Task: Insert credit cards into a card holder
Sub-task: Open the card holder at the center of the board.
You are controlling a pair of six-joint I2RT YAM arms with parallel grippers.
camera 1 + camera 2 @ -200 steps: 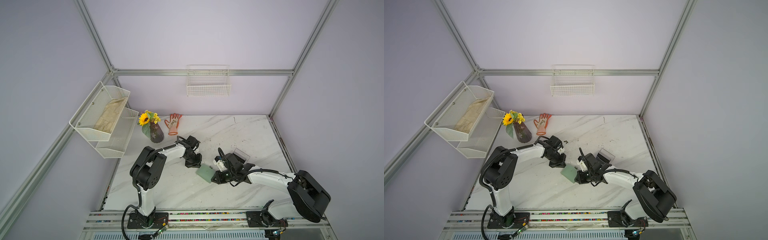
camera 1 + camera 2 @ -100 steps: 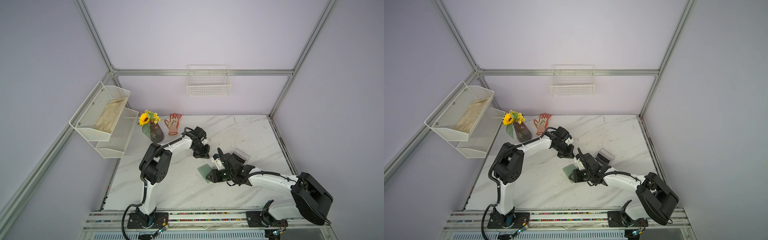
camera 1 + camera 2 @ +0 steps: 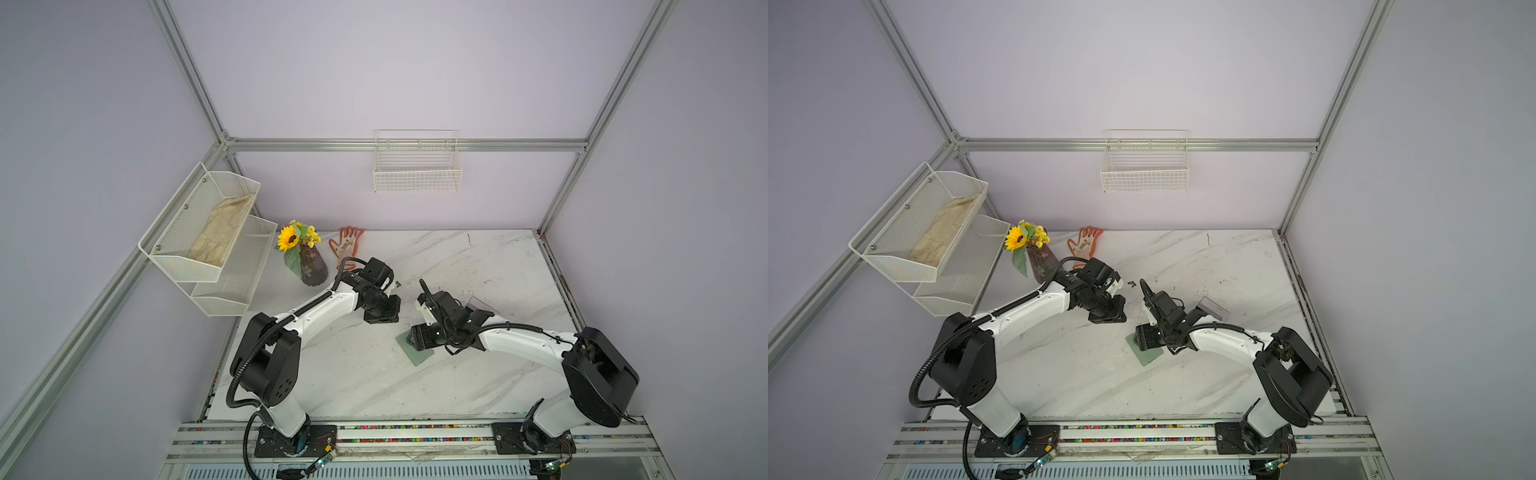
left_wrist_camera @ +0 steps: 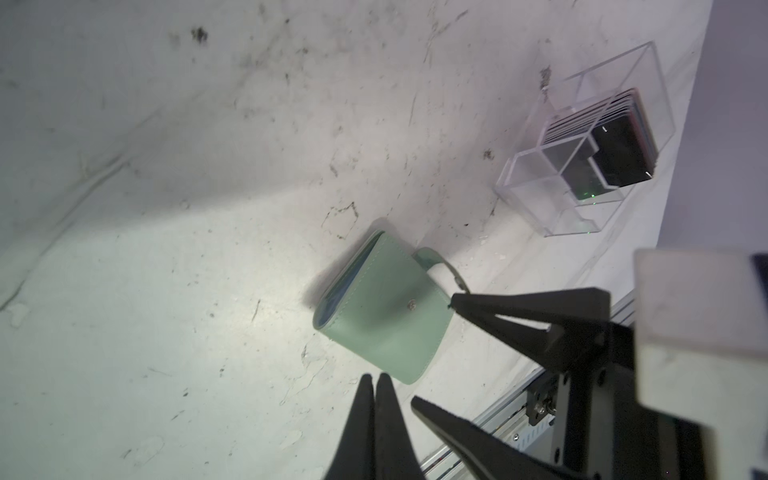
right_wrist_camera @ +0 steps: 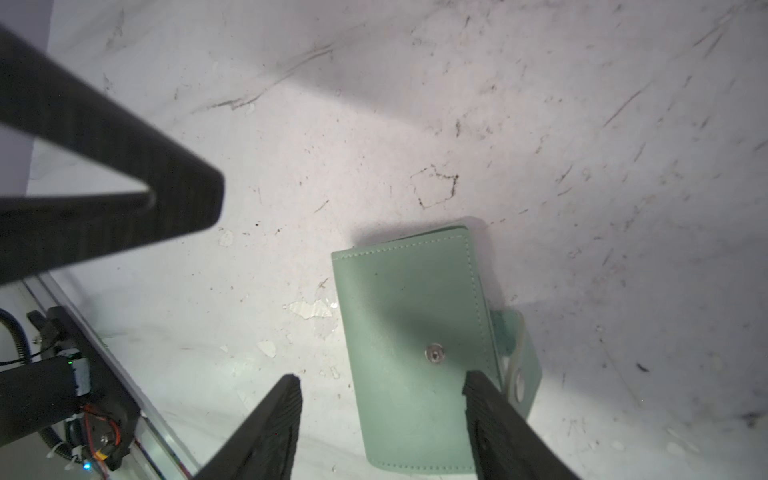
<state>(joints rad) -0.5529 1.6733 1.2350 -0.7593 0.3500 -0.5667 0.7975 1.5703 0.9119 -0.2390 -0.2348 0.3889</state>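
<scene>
— Reaching in low, right arm bent over the card holder [image 5: 407,316]; right fingers [image 5: 266,424] spread wide above its strap end, holding nothing.
— Left arm?
— Stretched toward mid-table, left fingers [image 4: 361,415] pressed together, empty. Holder lies closed, unsnapped, on scuffed marble table [image 3: 478,266]. Credit cards [image 4: 619,153] stand in clear box [image 4: 540,195]. Lilac walls.
</scene>
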